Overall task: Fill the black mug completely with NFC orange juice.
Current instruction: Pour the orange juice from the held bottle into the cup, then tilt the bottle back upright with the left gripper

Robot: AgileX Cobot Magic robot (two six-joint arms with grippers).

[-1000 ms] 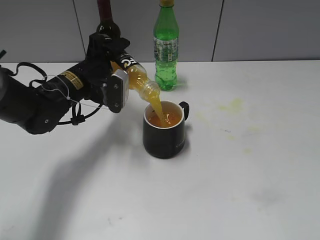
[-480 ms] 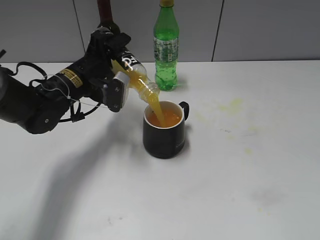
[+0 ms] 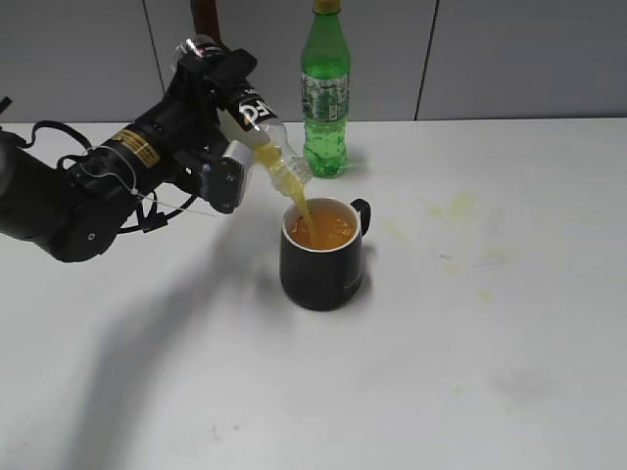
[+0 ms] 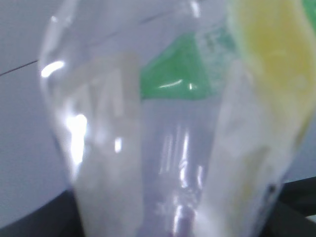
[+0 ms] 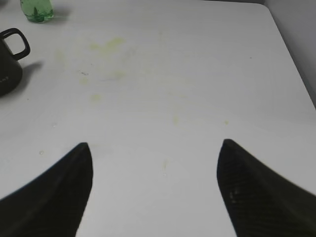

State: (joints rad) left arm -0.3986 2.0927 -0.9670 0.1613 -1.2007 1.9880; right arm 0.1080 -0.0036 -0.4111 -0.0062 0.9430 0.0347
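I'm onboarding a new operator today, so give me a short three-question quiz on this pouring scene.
1. True or false: the left hand holds the juice bottle tilted, neck down over the black mug.
2. What stands behind the mug? A) green soda bottle B) kettle C) bowl
3. Fill in: the right hand is ____ and holds nothing.

Key: 1 true, orange juice streams into the mug. 2 A, the green soda bottle. 3 open.

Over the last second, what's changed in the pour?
The left gripper tipped the juice bottle steeper, base higher; less juice remains in it and the level in the black mug rose. The mug, green soda bottle and grip stayed put.
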